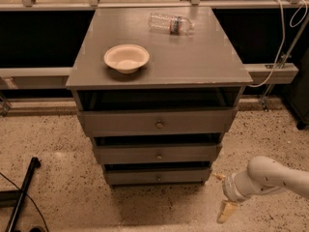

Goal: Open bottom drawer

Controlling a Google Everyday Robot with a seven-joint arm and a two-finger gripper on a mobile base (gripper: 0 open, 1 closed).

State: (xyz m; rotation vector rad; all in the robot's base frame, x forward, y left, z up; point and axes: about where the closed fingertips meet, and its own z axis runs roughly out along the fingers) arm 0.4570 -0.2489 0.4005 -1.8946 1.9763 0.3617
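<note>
The bottom drawer point(130, 177) is the lowest and narrowest of three grey fronts in the cabinet, with a small round metal knob point(158, 178) at its centre. It sits nearly flush with a dark gap above it. My gripper point(222, 195) hangs low at the cabinet's lower right corner, to the right of that drawer front and apart from it. Its two tan fingers point(225, 211) are spread open with nothing between them. The white forearm point(270, 178) runs off to the right.
On the grey cabinet top point(193, 62) lie a tan bowl point(126, 58) and a clear plastic bottle point(169, 23) on its side. The top drawer point(120, 122) and middle drawer point(125, 155) stand above. Speckled floor surrounds the cabinet; a black pole point(21, 197) lies at left.
</note>
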